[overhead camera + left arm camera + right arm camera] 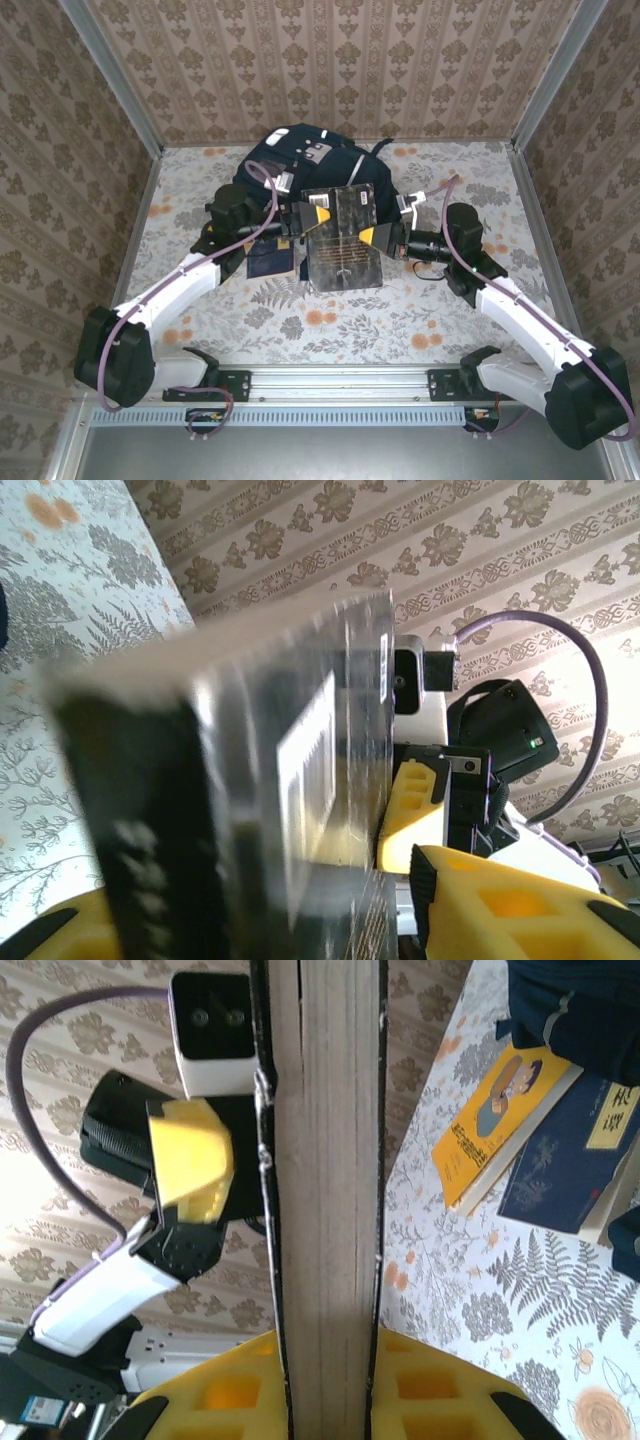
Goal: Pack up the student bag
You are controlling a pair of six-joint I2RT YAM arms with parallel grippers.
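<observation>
Behind left gripper and right gripper, student bag, book between, held by right gripper

The dark book, clamped by the right tool while the left tool closes on it, blocks the middle of the desk. The student bag fills the far centre against the back wall. A blue book and a yellow book lie side by side near the bag. The near strip between the arms and both far corners are open.
</observation>
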